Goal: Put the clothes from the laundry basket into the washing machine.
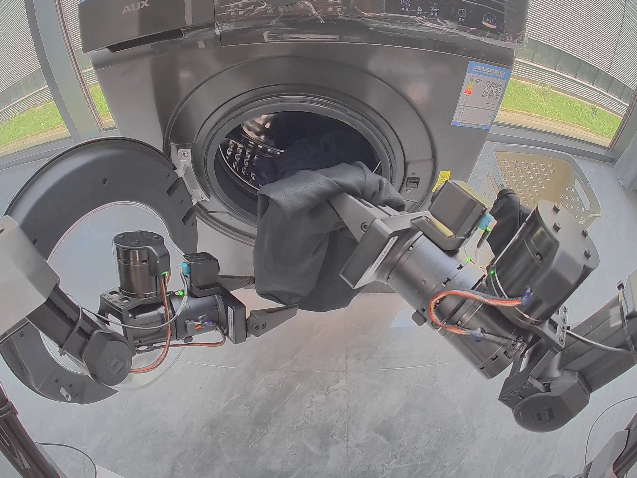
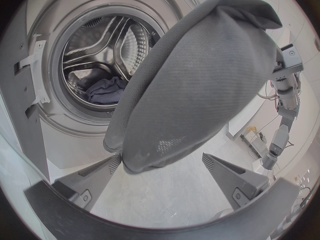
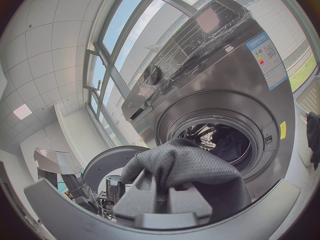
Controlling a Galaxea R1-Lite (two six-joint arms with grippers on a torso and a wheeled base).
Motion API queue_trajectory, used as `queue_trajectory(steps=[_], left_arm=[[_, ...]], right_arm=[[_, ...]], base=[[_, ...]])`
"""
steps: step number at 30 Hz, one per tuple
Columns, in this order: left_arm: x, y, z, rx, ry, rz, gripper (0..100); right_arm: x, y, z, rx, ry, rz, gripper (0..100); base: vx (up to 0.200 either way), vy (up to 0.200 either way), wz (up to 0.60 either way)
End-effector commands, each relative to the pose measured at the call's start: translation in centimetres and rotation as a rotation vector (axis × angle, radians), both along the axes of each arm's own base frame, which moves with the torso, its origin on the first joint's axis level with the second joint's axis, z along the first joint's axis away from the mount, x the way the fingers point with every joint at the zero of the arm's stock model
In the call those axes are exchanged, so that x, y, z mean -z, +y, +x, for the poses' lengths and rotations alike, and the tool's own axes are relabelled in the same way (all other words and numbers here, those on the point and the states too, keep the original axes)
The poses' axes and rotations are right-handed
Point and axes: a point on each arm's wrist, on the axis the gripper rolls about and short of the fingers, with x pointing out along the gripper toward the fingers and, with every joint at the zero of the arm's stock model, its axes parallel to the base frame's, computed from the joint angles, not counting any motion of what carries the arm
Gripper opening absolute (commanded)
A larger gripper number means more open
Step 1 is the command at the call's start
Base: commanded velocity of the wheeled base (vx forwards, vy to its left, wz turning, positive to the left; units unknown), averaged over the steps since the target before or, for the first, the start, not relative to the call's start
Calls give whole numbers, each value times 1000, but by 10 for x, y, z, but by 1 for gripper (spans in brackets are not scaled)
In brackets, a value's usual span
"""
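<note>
A dark grey mesh garment (image 1: 298,234) hangs in front of the washing machine's round opening (image 1: 302,157), and my right gripper (image 1: 342,200) is shut on its upper fold (image 3: 186,164). The cloth drapes down past the lower rim of the opening. Inside the drum lies a dark blue garment (image 2: 106,90). My left gripper (image 1: 282,315) is open, low and just left of the hanging cloth's bottom edge (image 2: 143,164). The cream laundry basket (image 1: 544,180) stands to the right of the machine, with a dark item (image 3: 313,140) over its edge.
The machine's round door (image 1: 93,194) stands swung open to the left, behind my left arm. Grey tiled floor (image 1: 298,393) lies in front of the machine. Windows run behind it.
</note>
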Motion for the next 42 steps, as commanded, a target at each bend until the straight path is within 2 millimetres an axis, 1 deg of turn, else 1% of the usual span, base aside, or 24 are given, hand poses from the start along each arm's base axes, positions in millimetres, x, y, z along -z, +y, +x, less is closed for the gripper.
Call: queue_trajectory(steps=[1, 4, 10, 11, 17, 18, 22, 23, 26, 29, 32, 35, 36, 37, 40, 42], left_arm=[[5, -3, 8, 0, 4, 2, 100], [4, -5, 12, 1, -5, -3, 100], [4, -9, 13, 9, -33, -12, 100], [4, -9, 13, 9, -36, -14, 0], [4, -10, 1, 29, -66, -26, 0], [2, -11, -9, 42, -85, -33, 0], [-2, -11, -33, 78, -99, -43, 0], [-3, -11, -37, 83, -101, -44, 0], [-12, -7, -54, 98, -143, -66, 0], [-19, -3, -64, 102, -165, -87, 0], [-28, -5, -76, 129, -182, -120, 0], [-37, -7, -86, 150, -200, -159, 0], [-39, -7, -87, 154, -203, -165, 0], [-41, -10, -87, 164, -204, -178, 0], [-43, -11, -88, 167, -208, -184, 0], [-45, -9, -84, 154, -219, -194, 0]], right_arm=[[1, 2, -2, -8, 1, -2, 0], [2, 2, -3, -11, 5, -7, 0], [3, 1, -3, -10, 8, -8, 0], [3, 1, -3, -9, 8, -8, 0], [5, 0, -2, -5, 11, -15, 0], [7, 0, 0, -1, 14, -16, 0], [7, -1, 1, 2, 14, -16, 0], [7, 0, 1, 2, 15, -18, 0], [10, 0, 3, 7, 19, -22, 0], [13, 0, 3, 5, 26, -30, 0], [17, 1, 1, -1, 34, -41, 0], [28, 0, 2, -4, 56, -70, 0], [29, 0, 2, -6, 58, -73, 100], [33, 0, 2, -8, 60, -80, 100], [37, 2, 2, -12, 53, -74, 100], [48, 2, 1, -20, 71, -98, 100]], base=[[0, 0, 0], [0, 0, 0], [0, 0, 0], [0, 0, 0], [0, 0, 0], [0, 0, 0], [0, 0, 0], [0, 0, 0], [0, 0, 0], [0, 0, 0], [0, 0, 0], [0, 0, 0], [0, 0, 0], [0, 0, 0], [0, 0, 0], [0, 0, 0]])
